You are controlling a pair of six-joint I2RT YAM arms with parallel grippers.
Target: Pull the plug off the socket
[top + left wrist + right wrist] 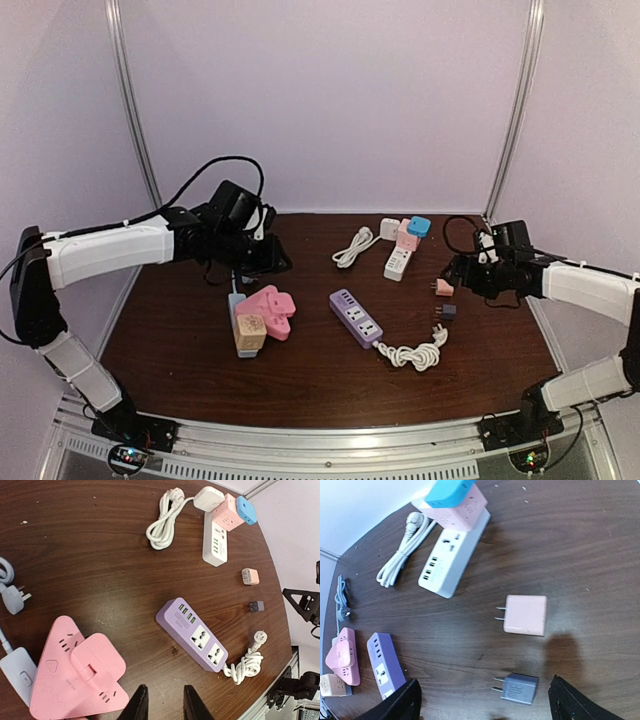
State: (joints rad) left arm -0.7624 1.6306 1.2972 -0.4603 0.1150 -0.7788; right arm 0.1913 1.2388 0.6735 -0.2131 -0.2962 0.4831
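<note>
A pink plug (525, 615) and a small grey plug (520, 689) lie loose on the brown table, prongs pointing left, each free of any socket. My right gripper (485, 702) hovers over them, wide open and empty; the grey plug lies on the table below the gap between its fingers. In the top view the pink plug (444, 288) and grey plug (448, 311) lie just left of that gripper (458, 270). The purple power strip (192, 632) has empty sockets. My left gripper (165, 702) hangs narrowly open and empty over bare table between the strip and the pink triangular sockets (75, 675).
At the back, a white power strip (452, 565) carries a pink cube socket (460, 505) with a blue plug (447, 487) on it. A coiled white cable (352, 247) lies beside it. A beige cube (249, 330) sits by the pink sockets. The purple strip's cord (415, 352) coils near the front.
</note>
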